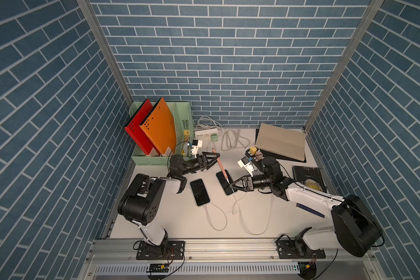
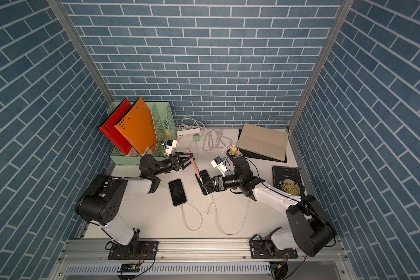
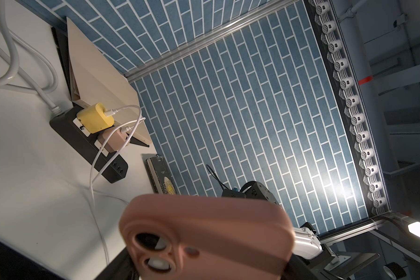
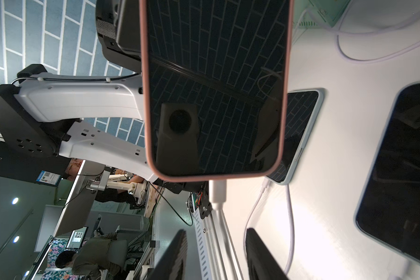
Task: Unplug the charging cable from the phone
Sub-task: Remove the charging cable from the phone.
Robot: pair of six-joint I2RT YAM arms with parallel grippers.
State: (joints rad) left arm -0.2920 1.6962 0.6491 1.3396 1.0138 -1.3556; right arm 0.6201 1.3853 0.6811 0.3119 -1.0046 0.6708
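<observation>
The phone [image 1: 220,167] in a pink case hangs tilted above the table with my left gripper [image 1: 217,156] shut on its upper end. The case's back and camera lenses [image 3: 204,237] show at the bottom of the left wrist view, and the dark screen [image 4: 214,84] faces the right wrist camera. The white charging cable's plug [image 4: 217,191] sits in the phone's lower edge. My right gripper [image 4: 216,232] stands open around the cable just below the plug, with a gap on each side of it. In a top view the right gripper [image 1: 231,185] is at the phone's lower end. The cable [image 1: 237,206] trails down onto the table.
Two other phones [image 1: 199,192] [image 1: 226,188] lie on the table, each with a white cable. A green file rack [image 1: 160,157] holds red and orange folders at the back left. A white power strip [image 1: 205,133], a black strip with a yellow charger [image 3: 95,117], a beige folder [image 1: 280,141] and a dark book [image 1: 308,181] stand behind and to the right.
</observation>
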